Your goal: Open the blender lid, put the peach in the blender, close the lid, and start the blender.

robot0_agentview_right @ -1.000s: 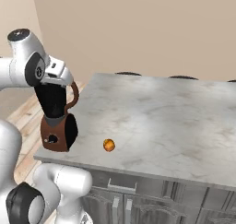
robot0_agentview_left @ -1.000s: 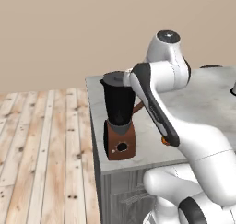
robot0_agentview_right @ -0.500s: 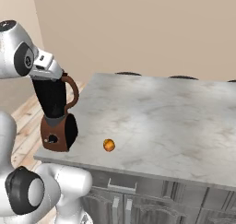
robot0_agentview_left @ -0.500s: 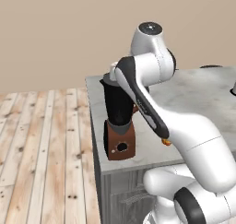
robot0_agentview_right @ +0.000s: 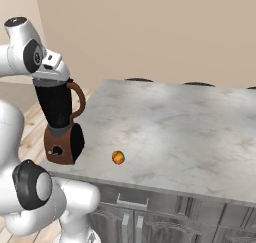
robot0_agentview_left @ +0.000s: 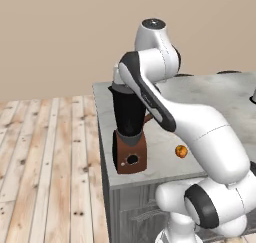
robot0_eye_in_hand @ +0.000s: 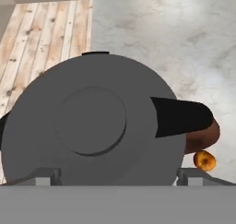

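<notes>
— Over the near left corner of the worktop (robot0_agentview_right: 200, 132), where exactly is your arm?

— My arm rises from the base, bends up high, and folds back down, so that my hand points straight down onto the top of the blender (robot0_agentview_left: 129, 132). In the right base view the wrist sits right above the jar's rim.

— And the pincer (robot0_eye_in_hand: 115, 176)?

— Spread wide. In the hand view its two tips stand at either side of the blender lid (robot0_eye_in_hand: 92, 121), the left one over the lid itself, the right one at about its edge, and I have hold of nothing.

— Is the lid on?

— Yes, the grey disc with its raised round centre covers the jar mouth. The black spout and the brown handle stick out from under it on opposite sides.

— Where does the blender stand?

— Upright near the corner of the marble worktop, black jar on its reddish-brown base, the round button facing the front edge.

— The peach (robot0_agentview_right: 118, 157)?

— On the worktop, near the blender's base but apart from it, close to the front edge. From the hand view it shows just past the handle.
</notes>
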### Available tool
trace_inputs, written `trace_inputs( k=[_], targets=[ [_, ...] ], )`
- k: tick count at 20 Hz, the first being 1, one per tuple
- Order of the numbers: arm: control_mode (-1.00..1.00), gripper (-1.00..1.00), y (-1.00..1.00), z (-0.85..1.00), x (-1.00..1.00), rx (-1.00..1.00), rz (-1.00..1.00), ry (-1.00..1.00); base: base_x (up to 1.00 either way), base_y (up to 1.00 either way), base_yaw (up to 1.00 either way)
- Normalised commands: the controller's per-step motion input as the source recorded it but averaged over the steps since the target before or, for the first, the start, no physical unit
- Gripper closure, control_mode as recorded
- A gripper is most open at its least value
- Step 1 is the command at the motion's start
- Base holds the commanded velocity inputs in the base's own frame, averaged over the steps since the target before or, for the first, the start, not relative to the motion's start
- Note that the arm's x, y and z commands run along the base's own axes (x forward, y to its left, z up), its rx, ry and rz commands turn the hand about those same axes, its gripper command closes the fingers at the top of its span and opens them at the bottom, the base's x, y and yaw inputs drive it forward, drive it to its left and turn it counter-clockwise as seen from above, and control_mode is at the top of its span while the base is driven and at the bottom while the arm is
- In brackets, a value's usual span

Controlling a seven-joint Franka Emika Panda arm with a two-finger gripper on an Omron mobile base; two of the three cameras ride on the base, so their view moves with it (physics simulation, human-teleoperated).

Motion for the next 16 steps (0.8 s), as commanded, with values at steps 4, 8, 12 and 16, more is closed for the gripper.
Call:
trace_inputs(
  k=[4, 8, 12, 16],
  targets=[
    [-1.0, -1.0, 0.04, 0.0, 0.33, 0.0, 0.09, 0.03, 0.0, 0.0, 0.0],
    [-1.0, -1.0, 0.11, 0.0, 0.33, 0.0, 0.07, 0.0, 0.0, 0.0, 0.0],
    [-1.0, -1.0, 0.04, 0.0, -0.01, 0.0, 0.04, 0.0, 0.0, 0.0, 0.0],
    [-1.0, -1.0, 0.0, -0.03, -0.1, 0.0, 0.03, 0.0, 0.0, 0.0, 0.0]
  ],
)
